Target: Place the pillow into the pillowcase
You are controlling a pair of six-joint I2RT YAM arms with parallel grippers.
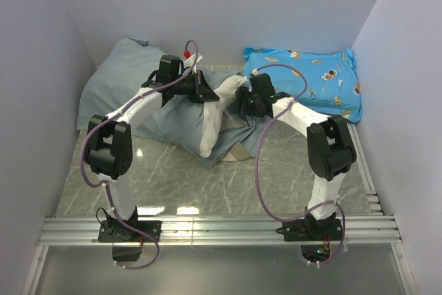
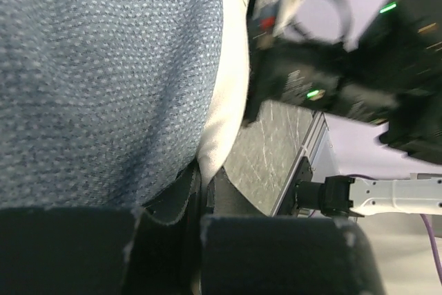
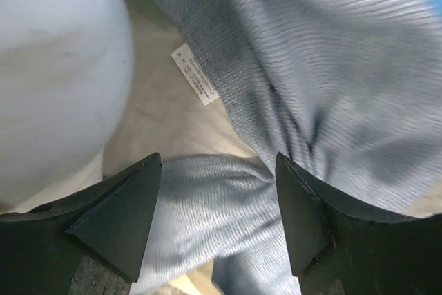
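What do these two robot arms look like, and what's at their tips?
Both the left arm and right arm are white tubes joined by chunky black joints, each trailing a loose purple cable. The right tool has two black wedge-shaped fingers. A small green light glows on the right arm.

1. Left arm (image 1: pixel 138 110) and right arm (image 1: pixel 298 114): white links, bulky black joints.
2. A purple cable (image 1: pixel 257 164) loops along each arm.
3. Black bases (image 1: pixel 128 230), one under each arm.
4. Right tool (image 3: pixel 217 162): black wedge-shaped fingers (image 3: pixel 124 219).
5. Left tool (image 2: pixel 200 198): black, matte, pale-flecked edges.
6. Green lights (image 2: pixel 314 93) on the right wrist; a red tip (image 1: pixel 187 53) by the left wrist.
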